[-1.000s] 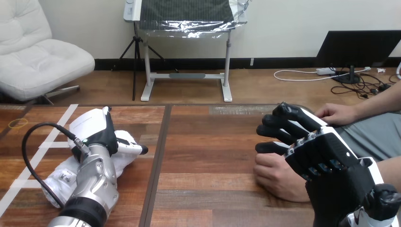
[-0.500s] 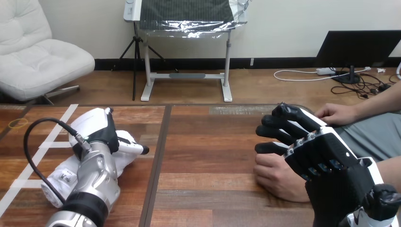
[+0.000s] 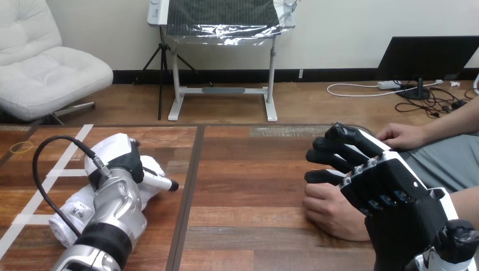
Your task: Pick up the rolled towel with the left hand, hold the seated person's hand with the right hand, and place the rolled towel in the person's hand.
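Observation:
The rolled white towel [image 3: 70, 210] lies on the left part of the wooden table [image 3: 248, 169]. My left hand [image 3: 118, 155] rests on top of the towel's far end, its white back toward the camera. At the right, my right hand [image 3: 378, 180] lies over the person's hand [image 3: 327, 208], which rests on the table and touches my hand from below. I cannot tell whether my hand grips it. The person's other hand [image 3: 402, 135] rests flat at the table's far right edge.
White tape strips [image 3: 59, 164] cross the table's left part, and a small yellow ring [image 3: 21, 147] lies near its far left corner. A dark seam [image 3: 189, 186] divides the tabletop. A black cable [image 3: 48, 169] loops off my left forearm.
My left hand has shifted slightly right and lower on the towel, and its forearm has swung a little. The right hand and both of the person's hands have stayed still.

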You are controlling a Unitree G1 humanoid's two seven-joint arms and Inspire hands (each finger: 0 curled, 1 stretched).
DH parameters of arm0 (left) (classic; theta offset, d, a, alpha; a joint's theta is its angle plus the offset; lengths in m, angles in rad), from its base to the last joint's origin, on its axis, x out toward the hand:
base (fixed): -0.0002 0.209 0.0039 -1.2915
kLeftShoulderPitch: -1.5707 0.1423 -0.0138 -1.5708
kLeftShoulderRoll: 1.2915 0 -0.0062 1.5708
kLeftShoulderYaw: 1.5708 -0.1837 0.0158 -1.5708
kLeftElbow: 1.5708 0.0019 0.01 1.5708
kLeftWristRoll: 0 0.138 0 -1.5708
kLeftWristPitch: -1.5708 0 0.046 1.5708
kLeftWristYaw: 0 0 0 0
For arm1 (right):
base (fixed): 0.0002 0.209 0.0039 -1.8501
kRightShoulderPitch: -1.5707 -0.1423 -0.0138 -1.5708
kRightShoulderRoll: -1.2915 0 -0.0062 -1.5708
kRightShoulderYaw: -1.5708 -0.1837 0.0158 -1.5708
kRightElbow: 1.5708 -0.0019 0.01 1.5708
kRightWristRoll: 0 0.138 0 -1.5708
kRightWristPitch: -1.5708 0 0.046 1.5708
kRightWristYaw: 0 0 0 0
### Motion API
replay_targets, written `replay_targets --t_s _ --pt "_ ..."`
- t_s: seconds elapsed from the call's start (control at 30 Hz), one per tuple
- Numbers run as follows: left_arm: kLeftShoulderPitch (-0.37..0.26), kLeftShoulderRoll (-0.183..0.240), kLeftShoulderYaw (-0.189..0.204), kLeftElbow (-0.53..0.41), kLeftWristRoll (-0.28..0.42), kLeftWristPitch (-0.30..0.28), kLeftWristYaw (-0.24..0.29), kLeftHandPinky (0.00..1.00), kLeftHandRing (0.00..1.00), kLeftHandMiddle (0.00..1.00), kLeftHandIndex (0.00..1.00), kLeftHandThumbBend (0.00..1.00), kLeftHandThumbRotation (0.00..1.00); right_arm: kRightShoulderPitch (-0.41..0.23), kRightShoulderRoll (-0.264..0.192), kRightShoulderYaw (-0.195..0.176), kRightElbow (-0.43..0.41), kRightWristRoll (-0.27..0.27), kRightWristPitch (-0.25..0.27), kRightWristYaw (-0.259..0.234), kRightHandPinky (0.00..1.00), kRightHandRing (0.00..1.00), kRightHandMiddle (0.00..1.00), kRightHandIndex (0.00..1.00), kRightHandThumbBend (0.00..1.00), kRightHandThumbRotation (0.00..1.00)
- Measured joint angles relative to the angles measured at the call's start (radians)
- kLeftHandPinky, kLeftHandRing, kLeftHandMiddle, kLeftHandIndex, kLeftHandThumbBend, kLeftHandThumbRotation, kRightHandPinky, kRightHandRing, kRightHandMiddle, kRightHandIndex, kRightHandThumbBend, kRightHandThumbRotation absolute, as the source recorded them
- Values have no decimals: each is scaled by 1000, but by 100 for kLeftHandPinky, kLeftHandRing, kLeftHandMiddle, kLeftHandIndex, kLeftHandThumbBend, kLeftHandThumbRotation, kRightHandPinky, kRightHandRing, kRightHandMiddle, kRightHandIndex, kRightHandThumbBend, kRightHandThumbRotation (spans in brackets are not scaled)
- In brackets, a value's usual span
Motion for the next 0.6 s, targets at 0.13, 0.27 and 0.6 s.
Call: replay_targets --t_s 0.13,0.27,0.6 --pt "-11 0 -16 2 1 26 -26 78 80 80 78 92 32 0 -1 0 0 1 0 1 68 77 79 80 88 100" --pt "-21 0 -24 2 1 52 -55 70 77 78 76 92 31 0 -1 0 0 3 0 1 68 77 79 80 88 100" --pt "-41 0 -34 3 0 91 -94 65 77 79 76 91 31 0 -1 -1 -1 5 2 1 68 77 79 80 88 100"
